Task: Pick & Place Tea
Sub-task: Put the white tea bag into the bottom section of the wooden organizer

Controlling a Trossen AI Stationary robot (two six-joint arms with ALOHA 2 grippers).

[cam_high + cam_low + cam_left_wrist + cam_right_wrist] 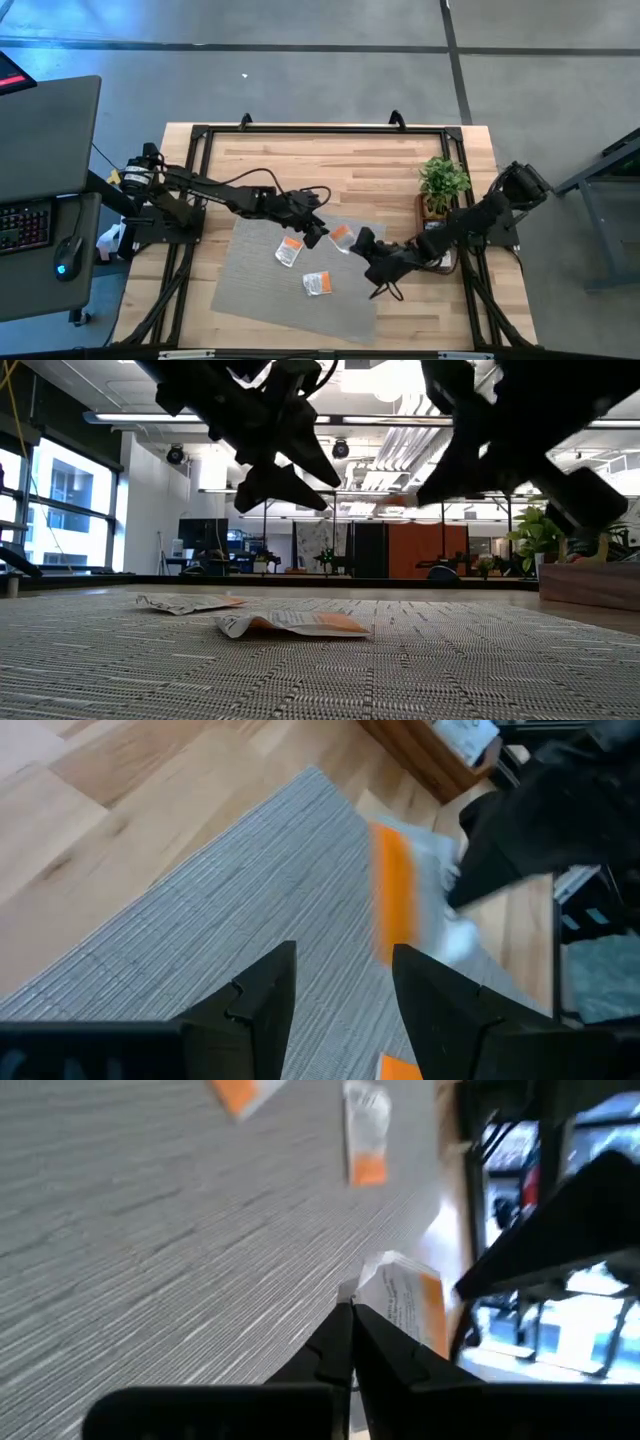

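A white-and-orange tea sachet (pixel 405 1305) is hanging pinched by one edge in the right gripper (pixel 362 243), whose fingers are closing fully on it above the grey mat's (pixel 250 285) corner. Light and floppy, it looks best held at its rim. The left gripper (pixel 318 232) is hovering nearby, fingers parted and holding nothing.

Bare grey mat (pixel 250 290) at near left, passable; two sachets (pixel 289 250) mid-mat; plant (pixel 443 182) and wooden tray (pixel 432 212) blocking far right
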